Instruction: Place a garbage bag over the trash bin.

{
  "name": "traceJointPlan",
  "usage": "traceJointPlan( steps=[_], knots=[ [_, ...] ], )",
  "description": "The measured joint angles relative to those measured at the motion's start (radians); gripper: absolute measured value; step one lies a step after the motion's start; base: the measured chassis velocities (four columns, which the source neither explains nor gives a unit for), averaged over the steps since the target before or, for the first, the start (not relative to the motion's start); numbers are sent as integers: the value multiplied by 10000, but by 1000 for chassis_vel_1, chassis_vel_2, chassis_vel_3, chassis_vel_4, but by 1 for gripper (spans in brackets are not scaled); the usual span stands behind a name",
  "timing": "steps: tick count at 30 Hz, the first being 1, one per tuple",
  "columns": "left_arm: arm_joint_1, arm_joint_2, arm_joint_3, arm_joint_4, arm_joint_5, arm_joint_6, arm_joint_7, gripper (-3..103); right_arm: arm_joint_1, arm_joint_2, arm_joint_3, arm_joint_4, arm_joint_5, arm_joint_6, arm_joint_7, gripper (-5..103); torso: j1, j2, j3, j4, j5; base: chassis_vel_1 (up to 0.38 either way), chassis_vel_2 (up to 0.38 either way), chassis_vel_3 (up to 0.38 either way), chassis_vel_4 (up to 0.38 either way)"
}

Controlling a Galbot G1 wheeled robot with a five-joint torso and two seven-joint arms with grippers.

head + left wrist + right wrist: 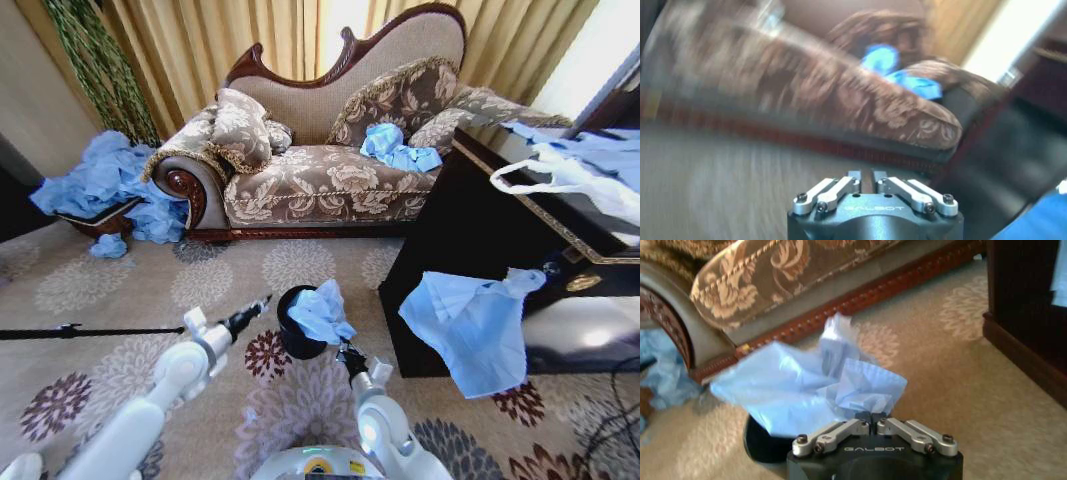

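Ahead of you stands the sofa (330,150), patterned brown with a carved wooden frame, and a crumpled blue bag (395,148) lies on its seat against a cushion. To your right is the dark cabinet (470,230); a larger pale-blue bag (475,325) hangs down its front, and a white bag with loop handles (570,180) rests on its top. At the sofa's left end you can see a heap of blue bags (110,185) piled on the floor. Everything sits on the flowered carpet (150,290).

Close in front of you the trash bin (297,325), small, black and round, stands upright on the carpet. The garbage bag (322,312) sits bunched at the bin's mouth, crinkled and standing up above the rim, more toward the bin's right side; the left part of the rim is uncovered.

Your right gripper (348,354) is just beside the bin on its near right side, and in its wrist view the fingers (867,426) are drawn together on a fold of the garbage bag's lower edge. Your left gripper (262,302) hangs to the left of the bin, tips near the rim but clear of it, with its fingers (855,176) slightly apart and holding nothing.
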Motion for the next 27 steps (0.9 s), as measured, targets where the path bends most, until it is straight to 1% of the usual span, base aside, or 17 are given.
traceJointPlan(
  steps=[1,2,3,4,5,7,8,10,11,14,15,16,18,22,25,26,27],
  knots=[
    [-253,501,76,93,585,-229,349,15,117,121,-92,-109,-16,17,-10,0,1,0,1,-7,-4,0,0,0,0],
    [-327,808,78,124,930,-338,559,20,229,183,-184,-198,-16,27,-14,0,1,0,1,-8,-3,0,0,0,0],
    [-346,1723,66,186,1971,-755,1196,26,639,346,-560,-512,-9,47,-50,0,0,0,1,9,6,0,0,0,0],
    [-346,1723,66,186,1971,-755,1196,26,639,346,-560,-512,-9,47,-50,0,0,0,1,9,6,0,0,0,0],
    [-384,2030,82,240,2302,-907,1452,31,755,422,-673,-636,-12,64,-84,0,0,0,1,15,6,0,0,0,0],
    [-403,2947,165,328,3196,-1227,2198,42,998,596,-962,-943,-18,107,-131,0,0,0,1,7,-4,0,0,0,0],
    [-403,2947,165,328,3196,-1227,2198,42,998,596,-962,-943,-18,107,-131,0,0,0,1,7,-4,0,0,0,0],
    [-391,3598,369,569,4072,-1860,2943,53,1069,777,-1154,-1143,-23,179,-196,0,0,0,1,4,2,0,0,0,0],
    [-391,3598,369,569,4072,-1860,2943,53,1069,777,-1154,-1143,-23,179,-196,0,0,0,1,4,2,0,0,0,0],
    [-792,4189,972,731,4868,-2266,3719,64,904,918,-1157,-1156,-81,336,-233,0,0,0,0,9,-13,0,0,0,0],
    [-918,4270,1164,743,5079,-2329,3829,69,852,937,-1130,-1123,-98,383,-235,0,0,0,1,12,-15,0,0,0,0],
    [-918,4270,1164,743,5079,-2329,3829,69,852,937,-1130,-1123,-98,383,-235,0,0,0,1,12,-15,0,0,0,0],
    [-1176,4385,1680,814,5757,-2572,4027,80,672,979,-1039,-953,-177,525,-235,0,0,0,1,9,-20,0,0,0,0],
    [-1176,4358,2008,910,6414,-2736,3957,95,441,945,-1005,-532,-274,631,-269,0,-2,0,0,5,-11,0,0,0,0],
    [-1158,4273,2141,1017,6763,-2815,3702,98,442,880,-1062,-362,-320,640,-299,0,-2,0,0,-7,3,0,0,0,0],
    [-1159,4238,2184,1052,6850,-2830,3592,96,459,861,-1107,-316,-329,639,-307,0,-2,0,0,-8,17,0,0,0,0],
    [-1162,4118,2318,1172,7028,-2837,3129,96,616,781,-1273,-36,-340,609,-333,0,-2,-1,0,-7,26,0,0,0,0]
  ],
)
